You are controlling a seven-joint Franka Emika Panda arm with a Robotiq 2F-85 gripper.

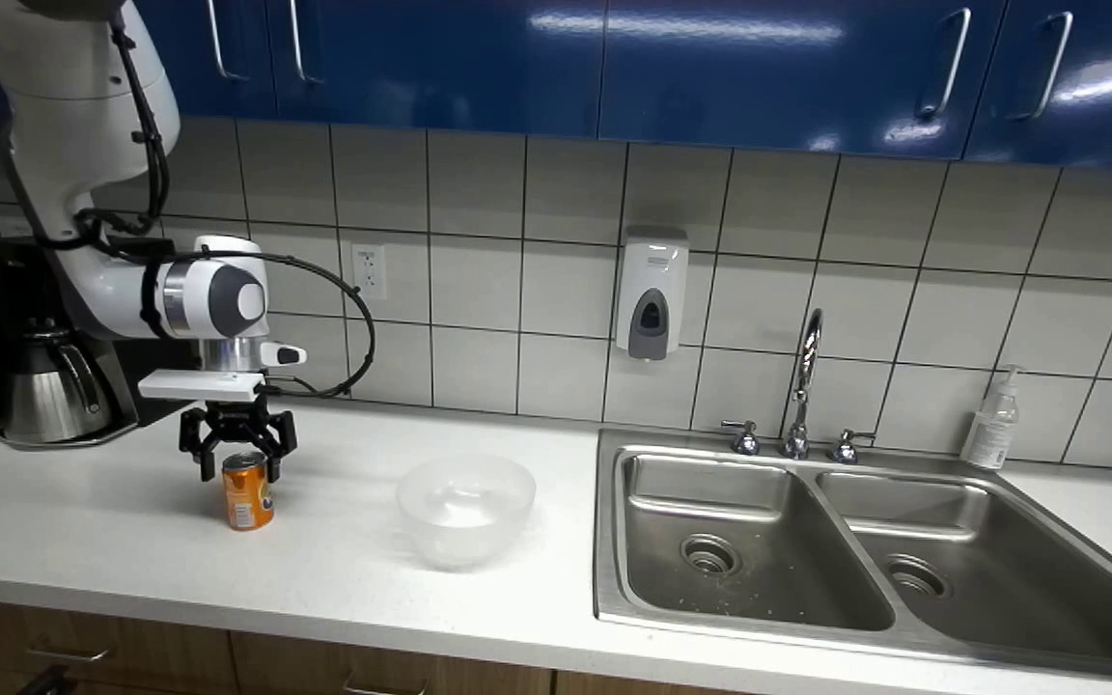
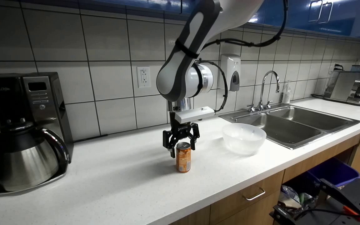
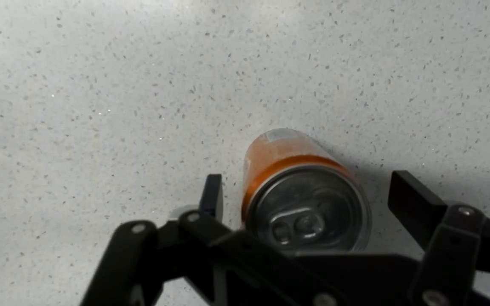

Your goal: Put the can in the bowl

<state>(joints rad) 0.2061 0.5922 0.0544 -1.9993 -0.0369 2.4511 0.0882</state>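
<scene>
Roughly, I'd put this job at its opening stage: the reach looks all but made, and the rest is left. My Robotiq gripper (image 1: 240, 467) hangs right at the top of the orange drink can (image 2: 183, 161), its fingers (image 3: 213, 195) spread wider than the can, one to each side, and it has hold of nothing. From the wrist view I see bare speckled countertop (image 3: 100, 127) between the can and either finger, so I judge the line-up good. The can stands upright on that countertop, well apart from the translucent bowl (image 1: 459, 542), which sits between it and the steel double sink (image 1: 609, 541) (both exterior views agree on that). So the grasp, the lift, the carry and the release are all yet to do. How far the fingers reach below the can's top I cannot tell for certain from these angles; I may want to ease a little lower before closing. After that, as I read it, I need enough height to clear the bowl's rim, then a crossing toward the sink and a gentle letting-go over the bowl's middle.
</scene>
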